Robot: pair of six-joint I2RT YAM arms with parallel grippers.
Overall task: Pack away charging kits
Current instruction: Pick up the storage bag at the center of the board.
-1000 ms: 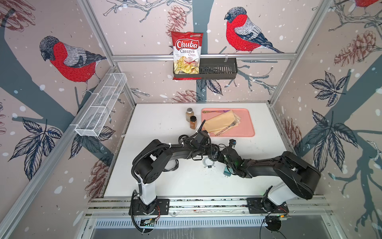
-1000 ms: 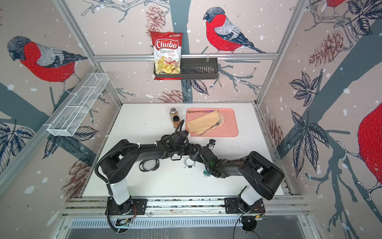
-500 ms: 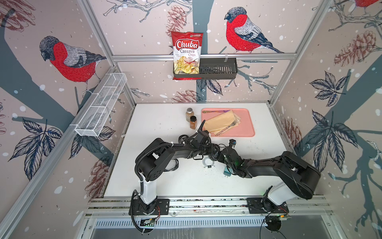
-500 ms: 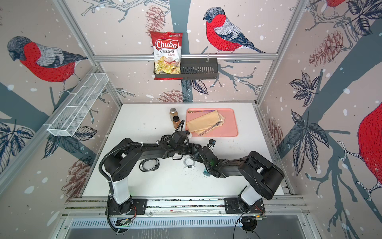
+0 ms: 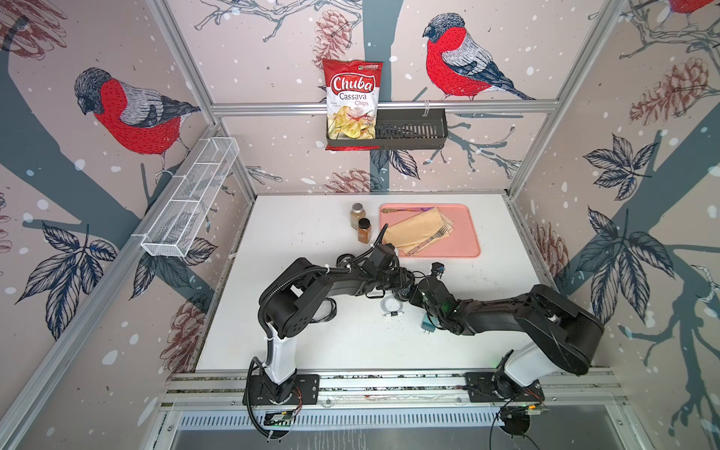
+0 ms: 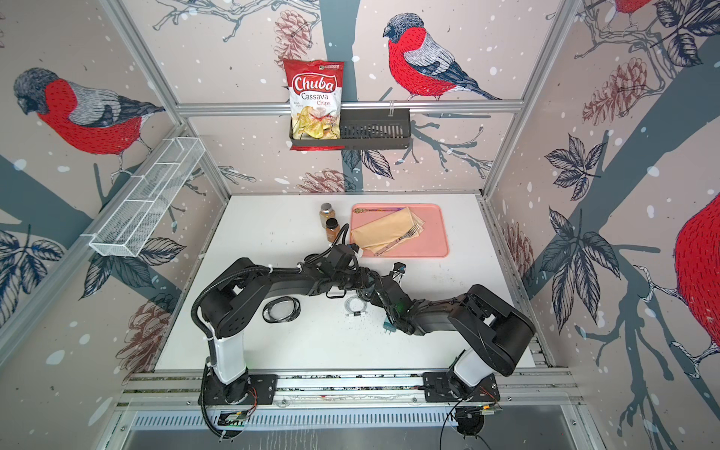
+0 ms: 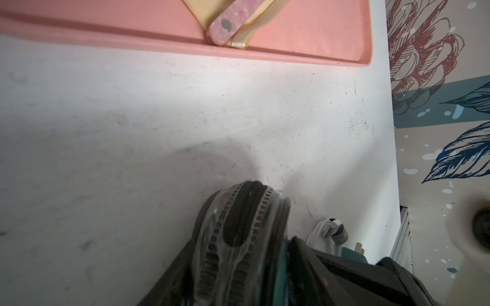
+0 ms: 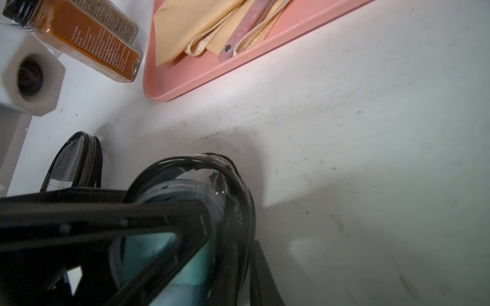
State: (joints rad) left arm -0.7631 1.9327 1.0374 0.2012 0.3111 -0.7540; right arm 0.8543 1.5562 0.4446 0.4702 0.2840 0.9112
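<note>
case (image 7: 244, 227) clamped where both arms (image 5: 346, 278) meet

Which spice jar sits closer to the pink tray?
The black-capped spice jar with orange-brown powder. The paler spice jar stands behind it, farther from the pink tray.

Bullfinch wallpaper (image 5: 128, 113); white table (image 5: 304, 233); aluminium frame (image 5: 272, 108).

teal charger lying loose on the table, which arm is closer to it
Right. The charger lies just beside the right arm, near its wrist. The left arm ends farther off, at the case past the cable.
</note>
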